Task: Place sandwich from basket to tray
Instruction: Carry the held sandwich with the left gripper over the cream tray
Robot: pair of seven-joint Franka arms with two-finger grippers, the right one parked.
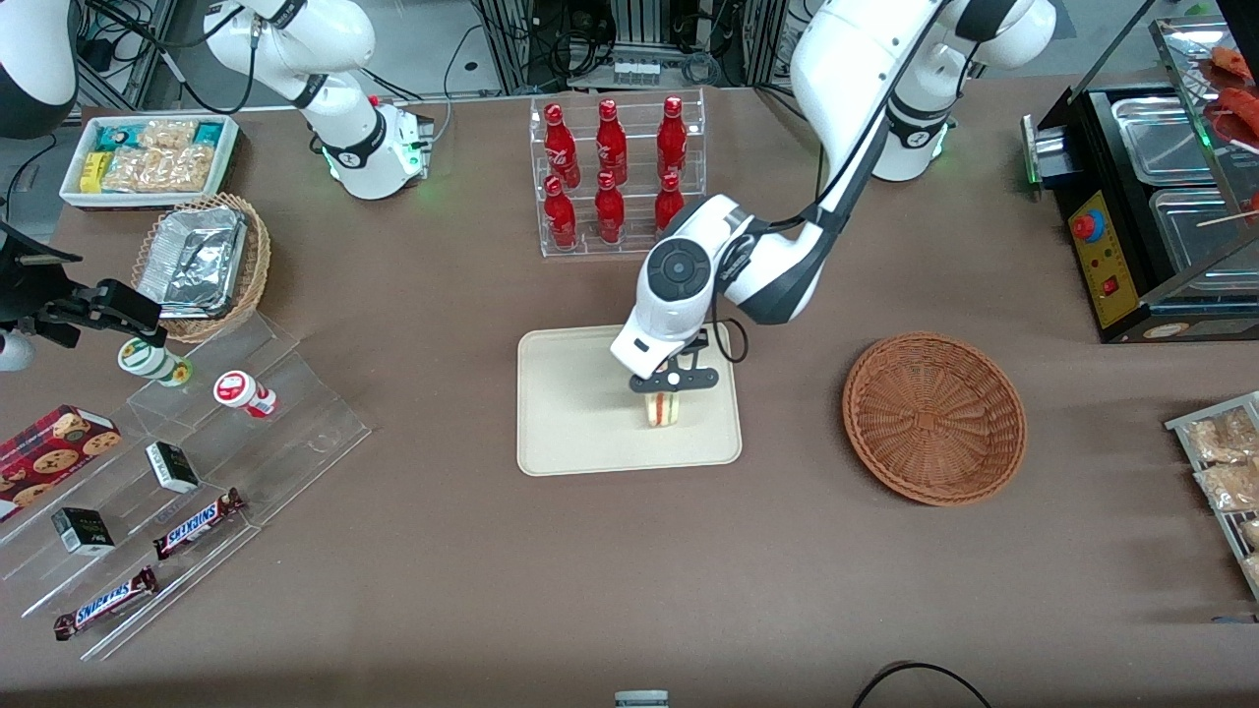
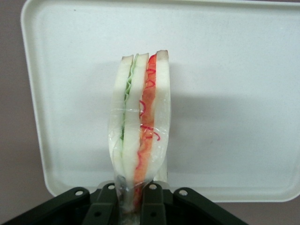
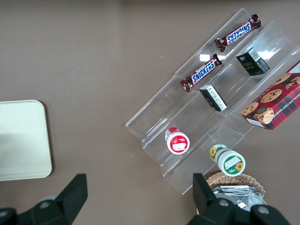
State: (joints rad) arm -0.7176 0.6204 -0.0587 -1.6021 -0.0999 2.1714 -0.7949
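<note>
Brown table [image 1: 492, 590], gripper [image 2: 133, 199] partly cut off, clamped on wrapped sandwich [image 2: 140, 126] over tray [image 1: 570, 433], basket [image 1: 934, 418] empty.

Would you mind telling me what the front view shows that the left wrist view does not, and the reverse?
Only the front view shows the empty basket, the rack of red bottles and the working arm reaching over the table. Only the left wrist view shows up close the sandwich's green and red filling layers and clear wrap, with the fingers clamped on its edge. Both show the gripper holding the sandwich upright over the tray.
</note>
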